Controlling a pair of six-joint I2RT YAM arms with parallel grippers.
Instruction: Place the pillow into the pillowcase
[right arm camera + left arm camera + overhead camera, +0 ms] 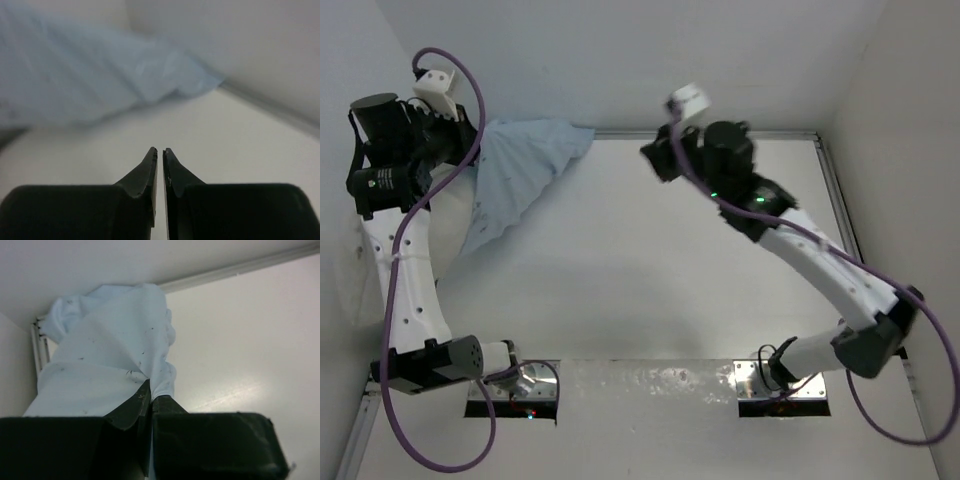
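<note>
Top view: the pillowcase (525,165) runs diagonally out of the far-left corner, with the pillow (450,235) bulging just left of it. My right gripper (658,158) hangs well to its right. Left wrist: the left gripper (150,399) is pinched on the pillowcase edge. Right wrist: jaws nearly together, empty, pillowcase ahead-left, nothing between.

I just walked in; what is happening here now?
The left gripper is shut on a fold of the light blue pillowcase at the far left corner. The right gripper is shut and empty, pointing toward that cloth. The white pillow shows under the left arm; whether any of it is inside the case cannot be told.
</note>
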